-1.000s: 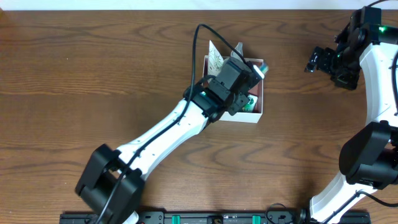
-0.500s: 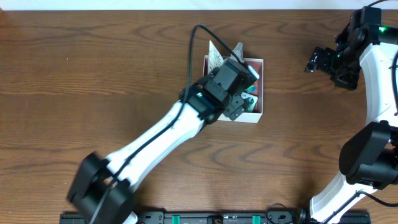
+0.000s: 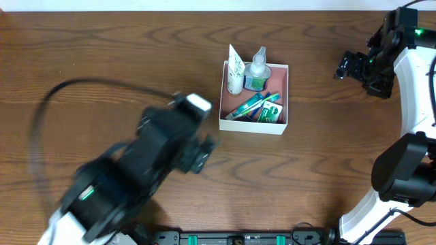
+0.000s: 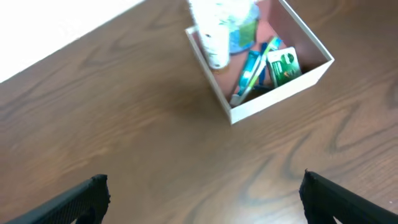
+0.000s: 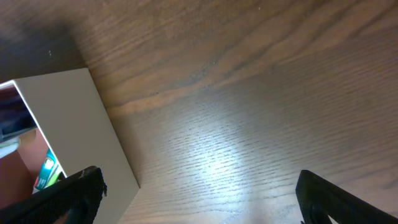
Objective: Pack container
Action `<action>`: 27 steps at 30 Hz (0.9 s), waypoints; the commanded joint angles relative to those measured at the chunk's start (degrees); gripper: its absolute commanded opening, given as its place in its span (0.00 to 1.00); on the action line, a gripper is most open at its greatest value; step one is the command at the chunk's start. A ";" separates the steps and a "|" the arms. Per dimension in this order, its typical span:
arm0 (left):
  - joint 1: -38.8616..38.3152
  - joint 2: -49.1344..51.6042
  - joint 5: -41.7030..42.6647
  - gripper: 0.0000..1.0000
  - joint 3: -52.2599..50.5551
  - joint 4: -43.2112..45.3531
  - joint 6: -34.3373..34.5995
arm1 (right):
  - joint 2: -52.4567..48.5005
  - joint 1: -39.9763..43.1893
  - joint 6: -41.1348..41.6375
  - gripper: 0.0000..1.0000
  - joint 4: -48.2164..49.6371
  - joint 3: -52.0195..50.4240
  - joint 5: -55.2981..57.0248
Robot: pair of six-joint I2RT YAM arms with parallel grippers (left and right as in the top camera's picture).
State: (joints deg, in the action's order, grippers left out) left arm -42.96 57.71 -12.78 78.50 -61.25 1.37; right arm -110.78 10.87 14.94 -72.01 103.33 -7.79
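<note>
If packing further, reach with left fingers, spread wide and empty: box near at one o'clock. Leave right fingers, also wide and empty, farther off.

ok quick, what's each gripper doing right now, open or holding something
left gripper: open, holding nothing
right gripper: open, holding nothing

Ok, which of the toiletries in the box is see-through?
The clear bottle with the blue label, at the back of the container beside the opaque white tube; the teal pack and green pack lie flat.
</note>
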 commanded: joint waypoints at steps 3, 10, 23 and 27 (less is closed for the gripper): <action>0.02 -11.87 -3.41 0.98 0.44 -4.63 6.32 | -0.22 0.33 0.70 0.99 0.00 0.31 0.31; 0.02 -24.00 -3.32 0.98 0.44 -6.67 6.27 | -0.22 0.33 0.70 0.99 0.00 0.31 0.31; 0.02 -28.74 -3.32 0.98 0.44 -9.46 6.25 | -0.22 0.33 0.70 0.99 0.00 0.31 0.31; 0.02 -28.74 -3.32 0.98 0.44 -9.51 6.25 | -0.22 0.33 0.70 0.99 0.00 0.31 0.31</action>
State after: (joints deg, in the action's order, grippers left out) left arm -42.96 29.04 -15.42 78.56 -70.57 7.33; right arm -110.78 10.87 14.94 -72.03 103.33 -7.81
